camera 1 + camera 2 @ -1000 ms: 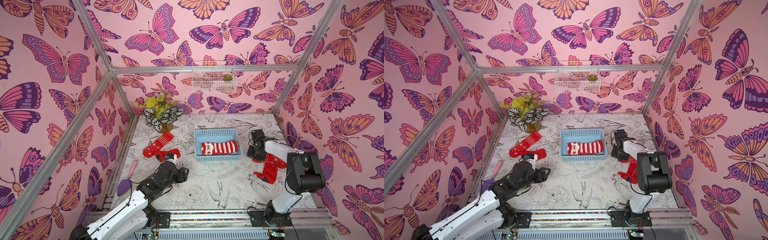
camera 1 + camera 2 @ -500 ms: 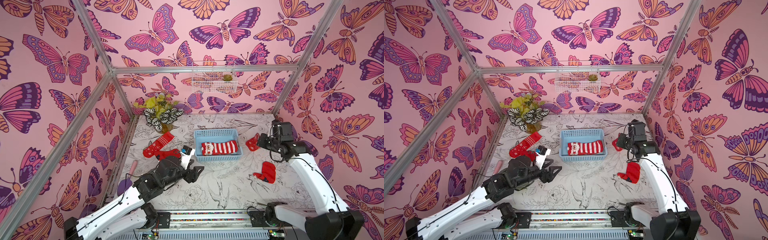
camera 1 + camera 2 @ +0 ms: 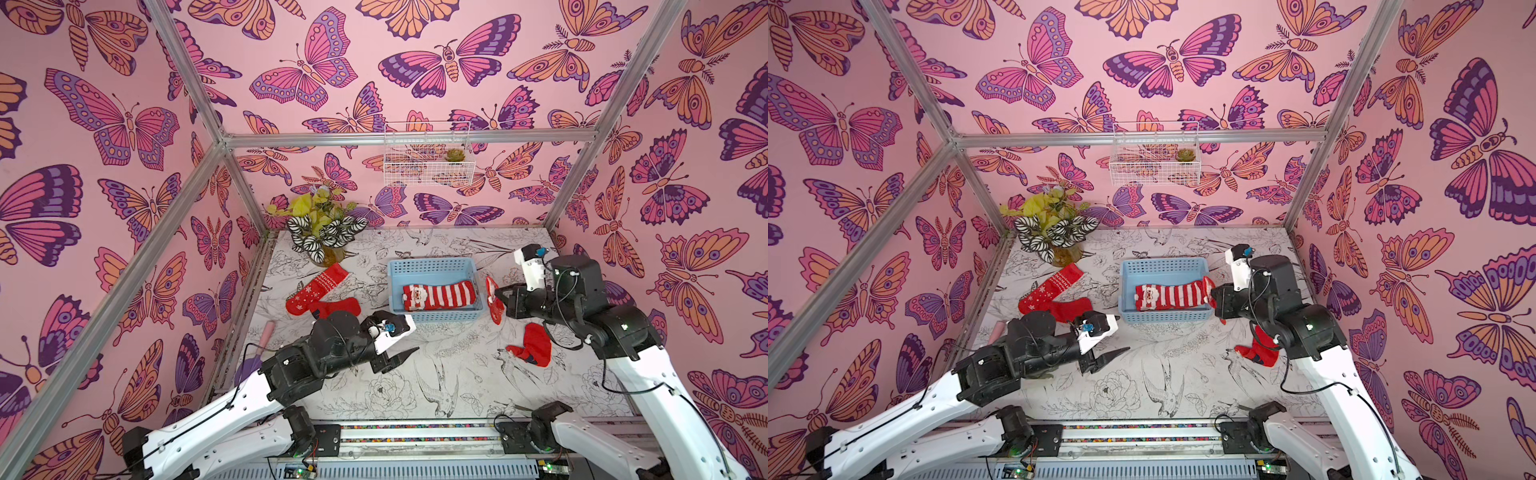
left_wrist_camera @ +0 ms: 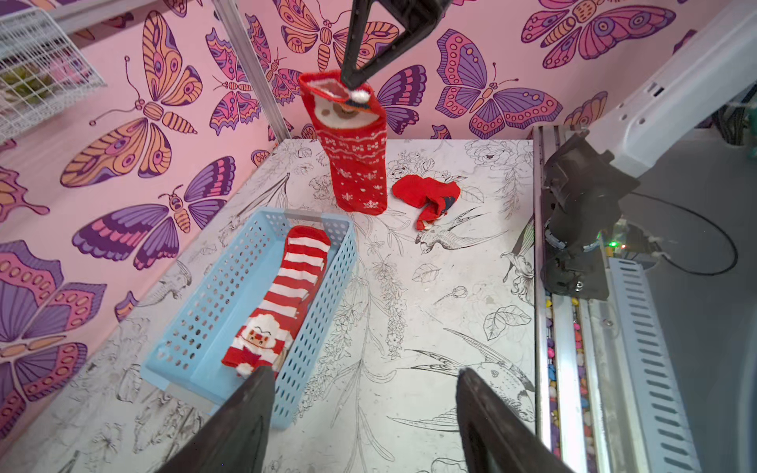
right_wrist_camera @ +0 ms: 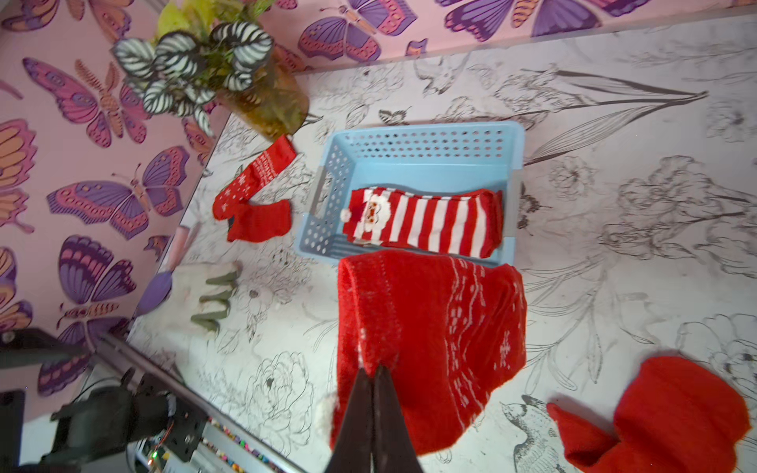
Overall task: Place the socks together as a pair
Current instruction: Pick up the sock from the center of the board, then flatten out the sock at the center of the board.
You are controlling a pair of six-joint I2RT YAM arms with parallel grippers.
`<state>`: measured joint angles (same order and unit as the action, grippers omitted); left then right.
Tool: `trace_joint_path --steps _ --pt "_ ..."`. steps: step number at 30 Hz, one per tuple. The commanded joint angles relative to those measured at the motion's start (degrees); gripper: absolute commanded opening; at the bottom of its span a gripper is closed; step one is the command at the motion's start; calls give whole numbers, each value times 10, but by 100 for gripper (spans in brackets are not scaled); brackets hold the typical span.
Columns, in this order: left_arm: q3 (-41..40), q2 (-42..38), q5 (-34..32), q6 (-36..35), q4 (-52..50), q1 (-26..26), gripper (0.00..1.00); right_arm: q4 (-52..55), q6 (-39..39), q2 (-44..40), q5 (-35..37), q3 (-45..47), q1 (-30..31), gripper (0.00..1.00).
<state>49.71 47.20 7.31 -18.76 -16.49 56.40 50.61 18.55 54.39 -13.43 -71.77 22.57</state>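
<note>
Looking down into a butterfly-papered work cell, I see my two arms reaching over a table (image 3: 457, 374) printed with birds and flowers. My right gripper (image 5: 375, 368) is pinched tight on the cuff of a red sock with a Santa face and white snowflakes (image 4: 356, 164). That sock hangs straight down, just beside the end of a light blue basket (image 3: 432, 262) nearest the right arm. I cannot tell whether its toe touches the table.

Inside the basket lies a red-and-white striped sock with a Santa face (image 3: 444, 295), stretched along the near wall. A crumpled plain red sock (image 3: 532, 351) lies on the table near the right arm.

My left gripper (image 4: 362, 381) hovers above the table in front of the basket, its jaws spread apart and holding nothing.

At the far left, near a potted plant (image 3: 322, 232), a red sock with white lettering and snowflakes (image 3: 320, 284) touches another plain red sock (image 3: 336, 307). A cream glove with green fingertips (image 5: 205, 290) lies by the left edge.
</note>
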Motion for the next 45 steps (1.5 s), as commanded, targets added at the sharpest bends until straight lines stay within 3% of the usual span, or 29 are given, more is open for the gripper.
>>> trace_joint_path --steps 1,6,16,33,39,45 --pt "25 11 1 -74 -5 8 71 20 -17 -1 -11 -24 47 1" --pt "35 32 -5 -135 6 10 66 -3 -14 17 29 -7 120 0" --pt "-7 71 -62 -234 113 9 67 -75 -8 91 32 10 230 0" --pt "-16 123 -33 -357 115 -18 66 -91 -11 136 21 9 252 0" --pt "-15 137 -48 -386 114 -23 54 -100 -11 137 22 16 264 0" --pt "-16 150 -64 -412 129 -23 54 -109 -3 150 7 18 268 0"
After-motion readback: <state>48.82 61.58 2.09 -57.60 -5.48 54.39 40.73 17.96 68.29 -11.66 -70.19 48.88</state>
